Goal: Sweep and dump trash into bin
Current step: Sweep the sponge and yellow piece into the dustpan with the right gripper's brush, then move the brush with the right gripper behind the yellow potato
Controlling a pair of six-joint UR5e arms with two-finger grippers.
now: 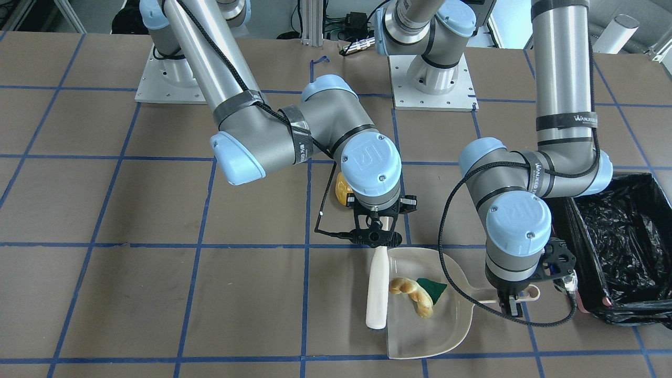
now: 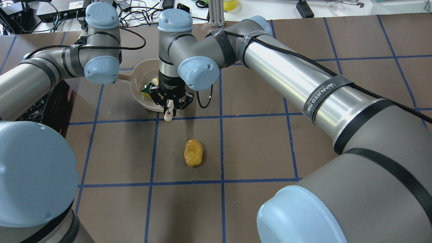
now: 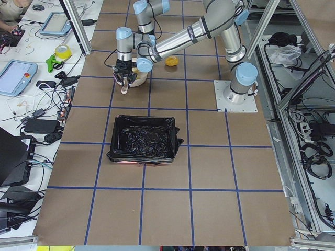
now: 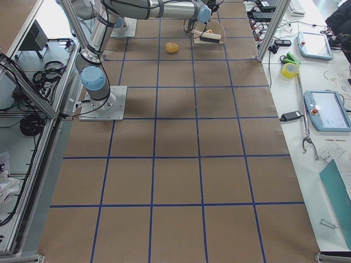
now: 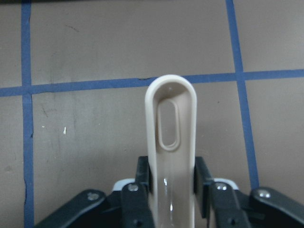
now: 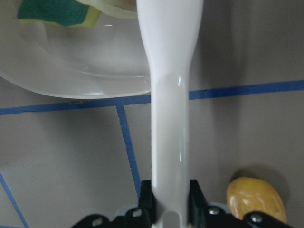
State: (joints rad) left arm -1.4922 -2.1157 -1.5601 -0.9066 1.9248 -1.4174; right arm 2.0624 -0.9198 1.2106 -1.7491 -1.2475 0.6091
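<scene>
The beige dustpan point(image 1: 446, 331) is above the table and holds the pale yellow crescent point(image 1: 415, 296) and the green-and-yellow sponge chunk point(image 1: 433, 289). My left gripper point(image 1: 512, 304) is shut on the dustpan's handle point(image 5: 171, 137). My right gripper point(image 1: 375, 237) is shut on the handle of a white brush point(image 1: 378, 289), which lies along the pan's open edge. The yellow-orange potato-like lump point(image 2: 193, 153) lies on the table outside the pan, on the robot's side of the right gripper. The bin point(image 1: 619, 247), lined with a black bag, stands just to the left of the left gripper.
The table is brown with blue tape grid lines. Both arm bases point(image 1: 433, 79) stand at its robot-side edge. A black cable point(image 1: 325, 220) loops beside the right wrist. Desks with tablets and tools lie past the table's far edge point(image 3: 21, 73).
</scene>
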